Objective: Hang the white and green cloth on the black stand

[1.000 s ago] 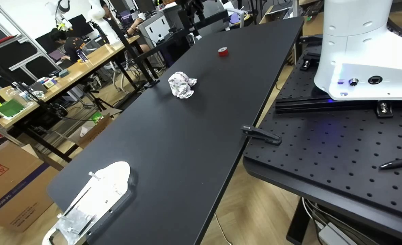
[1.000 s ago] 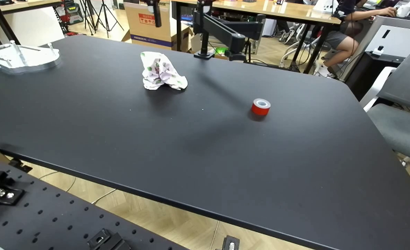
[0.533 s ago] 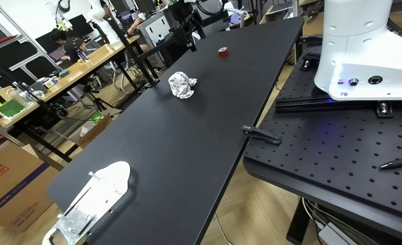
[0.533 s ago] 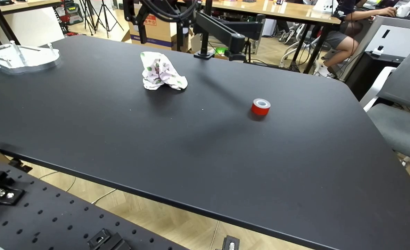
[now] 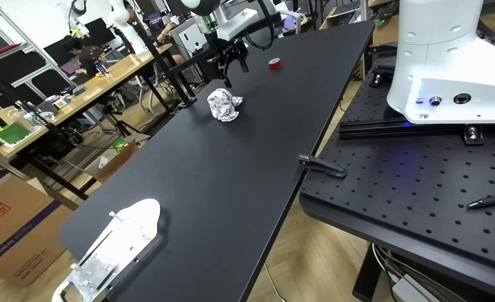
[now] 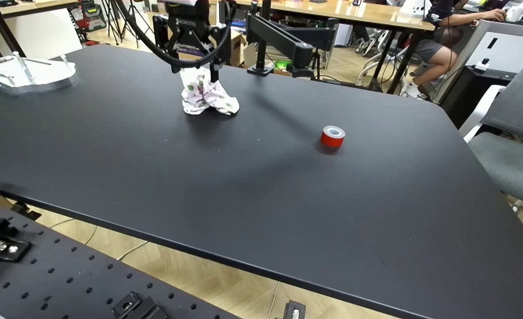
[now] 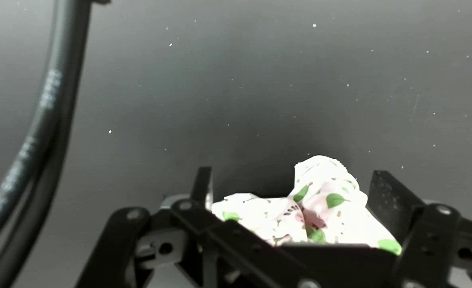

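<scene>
The white cloth with green leaf prints [image 5: 223, 107] lies crumpled on the black table. It also shows in an exterior view [image 6: 204, 95] and in the wrist view [image 7: 340, 220]. My gripper [image 5: 237, 76] is open and points down above the cloth. In an exterior view the gripper [image 6: 195, 74] overlaps the cloth's top. In the wrist view the cloth lies between the spread fingers [image 7: 293, 186]; I cannot tell whether they touch it. The black stand [image 6: 279, 40], a post with a jointed arm, is clamped at the table edge near the cloth. It also shows in an exterior view [image 5: 160, 63].
A red tape roll [image 5: 274, 65] sits on the table [image 6: 288, 208]. A white board with upright pegs [image 5: 136, 222] lies at one table end and also shows in an exterior view [image 6: 44, 73]. A black clip [image 5: 322, 166] sits at the table edge.
My gripper has come down and moved in over the cloth. More of the arm shows in both exterior views. The cloth, stand and tape roll have not moved.
</scene>
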`<state>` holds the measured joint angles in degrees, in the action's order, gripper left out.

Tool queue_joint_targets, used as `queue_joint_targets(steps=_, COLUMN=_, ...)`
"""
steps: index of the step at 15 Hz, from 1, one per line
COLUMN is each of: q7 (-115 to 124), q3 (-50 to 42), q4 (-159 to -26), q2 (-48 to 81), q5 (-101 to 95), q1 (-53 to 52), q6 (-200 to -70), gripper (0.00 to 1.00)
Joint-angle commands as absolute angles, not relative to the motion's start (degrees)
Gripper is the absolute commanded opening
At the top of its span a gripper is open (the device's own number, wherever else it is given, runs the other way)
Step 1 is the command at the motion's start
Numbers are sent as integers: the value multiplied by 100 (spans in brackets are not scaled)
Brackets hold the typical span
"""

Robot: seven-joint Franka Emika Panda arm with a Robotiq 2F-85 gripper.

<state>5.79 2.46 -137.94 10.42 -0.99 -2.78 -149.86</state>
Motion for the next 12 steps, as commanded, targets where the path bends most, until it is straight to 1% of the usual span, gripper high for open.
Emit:
queue_joint_targets(steps=1, q7=622, q3=186, q4=-13935, q2=921, q5=-65, q1=-271, q6=-15316, gripper=100)
queue_joint_targets(steps=6, q7=1638, q3=-10, q4=-13828, q2=1492, q5=-213, q1=-586, q6=-17260, gripper=100)
queue_joint_targets(steps=9, q7=2312, q3=-723, q4=-13669, q2=1937, q5=-604, q1=-1264, q6=-17956, gripper=100)
queue_joint_targets(steps=12, q7=2627, q3=-1476, q4=-13501, q2=2332, q5=-534, q1=-2075, q6=-18021, gripper=100)
